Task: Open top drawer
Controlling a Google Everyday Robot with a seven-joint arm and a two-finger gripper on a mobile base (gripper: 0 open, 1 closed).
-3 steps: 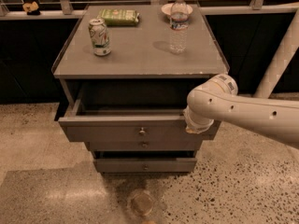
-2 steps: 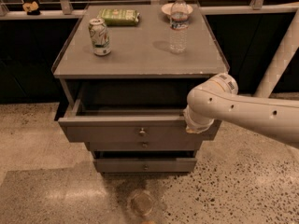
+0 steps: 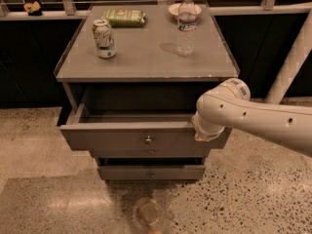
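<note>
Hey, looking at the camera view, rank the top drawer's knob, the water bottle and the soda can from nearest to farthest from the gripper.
The gripper sits at the open top drawer's right front corner.
1. Knob, centre of the drawer front.
2. Water bottle, right front of the cabinet top.
3. Soda can, left side of the top.

Arm point(image 3: 258, 118): cream-white, smooth, rounded shell
Holes point(image 3: 243, 114): small dark dots along it
Label point(image 3: 237, 83): dark stripes atop the joint
Hand point(image 3: 203, 132): pale, at right end of top drawer point(image 3: 117, 139)
</note>
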